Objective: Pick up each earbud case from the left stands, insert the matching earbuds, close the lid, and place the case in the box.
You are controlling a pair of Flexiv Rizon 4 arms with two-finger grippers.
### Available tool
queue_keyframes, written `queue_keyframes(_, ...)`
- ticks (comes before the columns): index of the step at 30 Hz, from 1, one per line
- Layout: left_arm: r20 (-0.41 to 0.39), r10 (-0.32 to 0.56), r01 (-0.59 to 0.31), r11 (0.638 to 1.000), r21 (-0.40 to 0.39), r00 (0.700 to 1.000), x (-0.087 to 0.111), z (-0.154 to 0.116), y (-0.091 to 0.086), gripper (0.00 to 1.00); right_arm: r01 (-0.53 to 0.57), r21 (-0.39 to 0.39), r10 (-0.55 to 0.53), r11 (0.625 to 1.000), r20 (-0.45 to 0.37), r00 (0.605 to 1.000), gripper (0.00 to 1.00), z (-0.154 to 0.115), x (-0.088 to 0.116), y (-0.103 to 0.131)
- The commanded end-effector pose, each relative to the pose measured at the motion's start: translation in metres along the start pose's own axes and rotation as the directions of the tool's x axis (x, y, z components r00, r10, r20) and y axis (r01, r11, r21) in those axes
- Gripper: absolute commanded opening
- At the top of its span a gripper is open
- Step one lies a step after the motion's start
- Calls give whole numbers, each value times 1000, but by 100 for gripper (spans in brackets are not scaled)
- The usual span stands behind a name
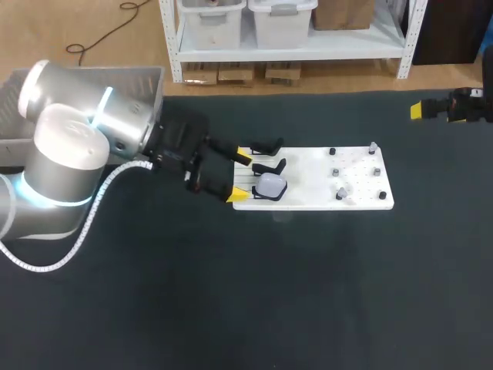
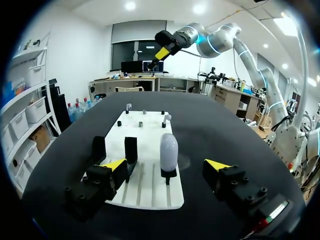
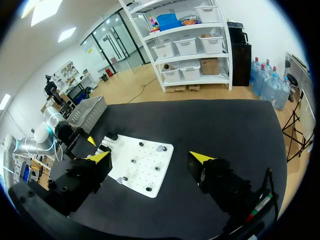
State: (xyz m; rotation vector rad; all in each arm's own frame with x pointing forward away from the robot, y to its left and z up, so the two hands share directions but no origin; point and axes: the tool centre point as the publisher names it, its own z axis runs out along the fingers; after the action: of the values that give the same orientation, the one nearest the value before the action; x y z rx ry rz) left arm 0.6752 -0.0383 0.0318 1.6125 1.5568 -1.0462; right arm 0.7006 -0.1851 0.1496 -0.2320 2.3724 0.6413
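A pale earbud case [image 1: 270, 185] stands on the nearest of three black stands at the left end of the white board [image 1: 308, 202]; the other two stands [image 1: 269, 155] hold nothing. My left gripper [image 1: 239, 175] is open at the board's left end, the case just ahead of its fingers. From the left wrist, the case [image 2: 168, 148] stands upright ahead of the gripper [image 2: 166, 165], between its spread tips. Small earbuds [image 1: 337, 171] sit on pegs at the board's right. My right gripper [image 1: 420, 110] hovers open high at the far right, well above the board [image 3: 150, 182].
A grey box [image 1: 146, 78] sits at the back left of the table, mostly hidden behind my left arm, and is seen too from the right wrist as a box [image 3: 89, 107] past the board. Dark tabletop surrounds the board.
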Motion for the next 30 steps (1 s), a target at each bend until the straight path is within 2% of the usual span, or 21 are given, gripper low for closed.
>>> queue_keyframes(1, 17, -5, 5, 1000, -2, 1000, 4, 8, 2, 100, 1, 0, -1, 1000, 0, 1000, 100, 0, 0, 0)
queue_keyframes(4, 23, -9, 9, 1000, -3, 1000, 5, 11, 2, 100, 1, 0, -1, 1000, 0, 1000, 100, 0, 0, 0)
queue_keyframes(8, 30, -12, 12, 1000, -2, 999, 4, 16, 1, 95, 1, 0, -1, 1000, 0, 1000, 100, 0, 0, 0)
queue_keyframes(20, 31, -2, 2, 1000, 7, 1000, 2, 29, 4, 71, 1, 0, -1, 1000, 0, 1000, 100, 0, 0, 0)
queue_keyframes(30, 21, 3, -3, 1000, 12, 1000, 3, 35, 6, 65, 1, 0, -1, 1000, 0, 1000, 100, 0, 0, 0)
